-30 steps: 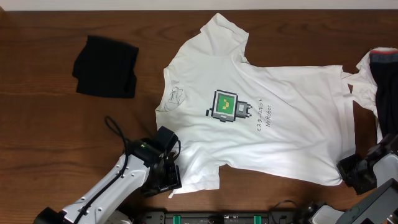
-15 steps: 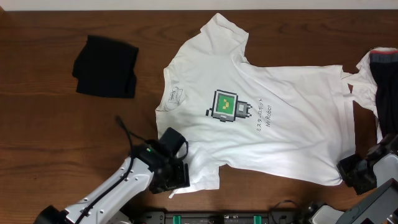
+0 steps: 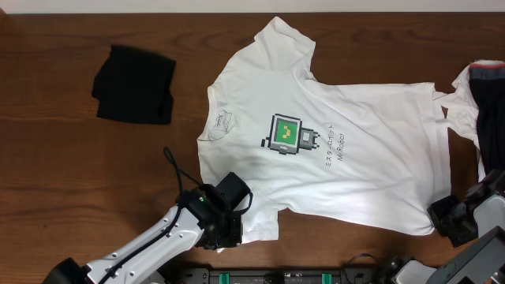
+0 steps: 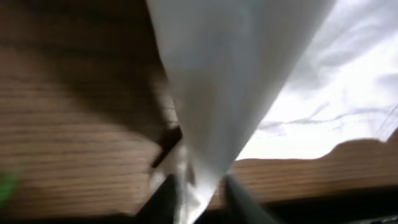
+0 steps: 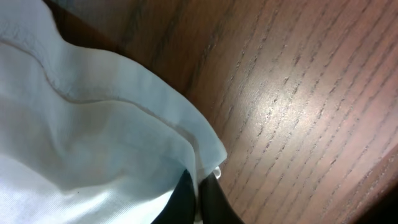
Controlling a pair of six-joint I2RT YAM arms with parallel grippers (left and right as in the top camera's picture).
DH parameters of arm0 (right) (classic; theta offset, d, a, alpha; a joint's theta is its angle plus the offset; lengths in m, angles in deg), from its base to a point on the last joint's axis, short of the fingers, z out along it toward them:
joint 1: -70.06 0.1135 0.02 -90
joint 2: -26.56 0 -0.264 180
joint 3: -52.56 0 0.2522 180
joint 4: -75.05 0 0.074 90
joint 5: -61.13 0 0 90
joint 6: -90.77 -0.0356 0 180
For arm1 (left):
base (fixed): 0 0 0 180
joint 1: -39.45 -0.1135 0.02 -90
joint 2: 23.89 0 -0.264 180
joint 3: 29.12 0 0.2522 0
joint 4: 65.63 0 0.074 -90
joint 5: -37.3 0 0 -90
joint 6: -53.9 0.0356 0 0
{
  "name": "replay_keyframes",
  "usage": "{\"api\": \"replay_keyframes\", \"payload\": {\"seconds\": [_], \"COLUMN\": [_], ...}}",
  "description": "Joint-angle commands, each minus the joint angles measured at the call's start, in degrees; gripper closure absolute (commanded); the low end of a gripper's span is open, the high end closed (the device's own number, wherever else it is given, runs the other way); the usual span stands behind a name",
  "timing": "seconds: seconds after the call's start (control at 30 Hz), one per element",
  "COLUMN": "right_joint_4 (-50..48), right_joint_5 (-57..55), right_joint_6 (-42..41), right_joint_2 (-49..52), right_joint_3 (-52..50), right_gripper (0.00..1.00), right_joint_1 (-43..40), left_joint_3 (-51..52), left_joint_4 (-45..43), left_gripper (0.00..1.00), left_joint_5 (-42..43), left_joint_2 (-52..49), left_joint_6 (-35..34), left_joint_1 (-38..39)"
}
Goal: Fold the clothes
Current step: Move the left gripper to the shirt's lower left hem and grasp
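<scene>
Left wrist: blurred T-shirt [image 4: 230,81] fold between left gripper [image 4: 199,198] fingers.

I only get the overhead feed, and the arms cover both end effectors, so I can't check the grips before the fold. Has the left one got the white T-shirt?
Observer: Not yet, it is still closing. The left wrist view is blurred, but the T-shirt narrows down into the left end effector, with a finger close on each side.
Operator: And the right one, at the bottom corner?
Observer: The right end effector is shut on the very corner of the stitched hem.
Operator: Is that corner bunched?
Observer: Slightly. The right wrist view shows the cloth rippled behind the hem, with bare table beside it.
</scene>
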Motion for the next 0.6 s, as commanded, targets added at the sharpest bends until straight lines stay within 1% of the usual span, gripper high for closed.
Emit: {"api": "replay_keyframes", "payload": {"seconds": [0.0,0.03,0.2,0.23,0.33,0.47,0.57], "right_joint_4": [-2.16,-2.14,-2.27,-2.29,-2.36,-2.56,-2.54], "right_joint_5": [4.04,4.07,4.04,4.04,4.04,4.04,4.04], "right_joint_6": [1.22,1.22,1.44,1.44,1.44,1.68,1.81], "right_joint_2": [2.6,2.6,2.6,2.6,2.6,2.6,2.6], "right_joint_3": [-2.49,-2.49,-2.49,-2.49,-2.49,-2.49,-2.49], "right_gripper": [0.99,0.99,0.99,0.99,0.99,0.99,0.99], "right_joint_1": [-0.13,-0.13,-0.13,-0.13,-0.13,-0.13,-0.13], "left_joint_3": [0.13,0.13,0.13,0.13,0.13,0.13,0.13], "left_joint_4": [1.07,1.4,2.8,3.04,3.41,3.54,3.61], "left_gripper": [0.91,0.94,0.93,0.9,0.73,0.63,0.6], "left_joint_5": [-1.05,-1.05,-3.28,-3.96,-5.11,-5.16,-5.16], "left_joint_2": [-0.48,-0.48,-0.48,-0.48,-0.48,-0.48,-0.5], "left_joint_6": [0.02,0.39,1.73,1.73,1.73,1.75,1.73], "left_joint_1": [0.17,0.2,0.2,0.2,0.2,0.2,0.2]}}
